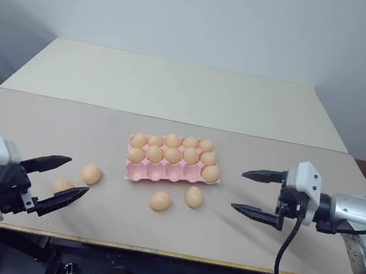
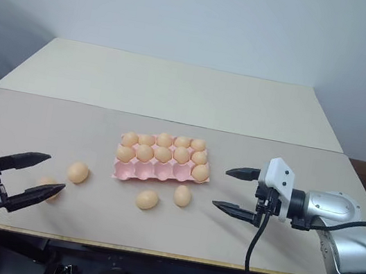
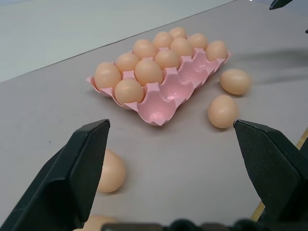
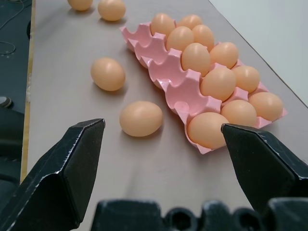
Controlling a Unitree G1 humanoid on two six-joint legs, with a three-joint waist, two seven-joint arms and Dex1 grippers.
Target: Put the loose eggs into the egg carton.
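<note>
both grippers hover wide open and empty over the near edge of the table (image 1: 45,121). left gripper (image 1: 63,179) sits at the near left, its black fingers spread around open air, one loose egg (image 1: 61,185) on the table below the fingers and another egg (image 1: 91,174) just beyond them. right gripper (image 1: 258,194) hangs at the near right, pointing across toward the middle, jaws spread. between the two arms, two more loose eggs (image 1: 160,201) and (image 1: 194,196) lie on the table just in front of the egg carton (image 1: 163,172). pink carton sits mid-table, back two rows full, front row holding a single egg at its right end, four front cups bare.
</note>
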